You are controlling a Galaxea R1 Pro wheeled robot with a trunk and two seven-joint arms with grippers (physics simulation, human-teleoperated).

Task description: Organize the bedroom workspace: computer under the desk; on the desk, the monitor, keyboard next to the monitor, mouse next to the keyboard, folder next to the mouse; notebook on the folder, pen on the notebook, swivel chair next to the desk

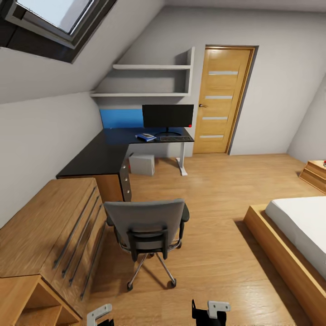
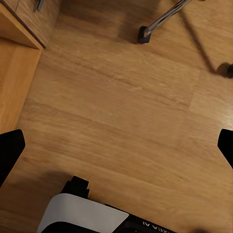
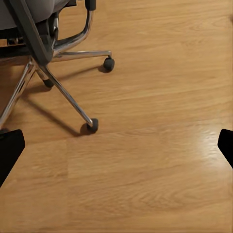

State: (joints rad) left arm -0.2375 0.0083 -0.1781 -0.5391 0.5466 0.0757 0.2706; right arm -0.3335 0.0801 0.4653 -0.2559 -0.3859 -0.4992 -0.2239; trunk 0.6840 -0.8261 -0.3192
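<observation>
Wooden chest (image 1: 50, 226) stands at the far left, with the black L-shaped tabletop (image 1: 102, 154) running on from its far end. On the tabletop's far wing sit the folder (image 1: 146, 137), a dark stack on top of it too small to sort out, then the keyboard (image 1: 174, 138) under the monitor (image 1: 168, 116). The computer (image 1: 142, 164) rests beneath. Right of the chest, the chair (image 1: 147, 228) faces away, seat hidden, well apart from the tabletop. Left gripper (image 2: 116, 145) and right gripper (image 3: 116, 145) hang over bare floor, jaws wide apart, empty. The step in hand looks like moving the chair: grip the backrest top with both, push slowly and straight toward the tabletop's inner corner, minding the chest's handles and the casters' swing.
</observation>
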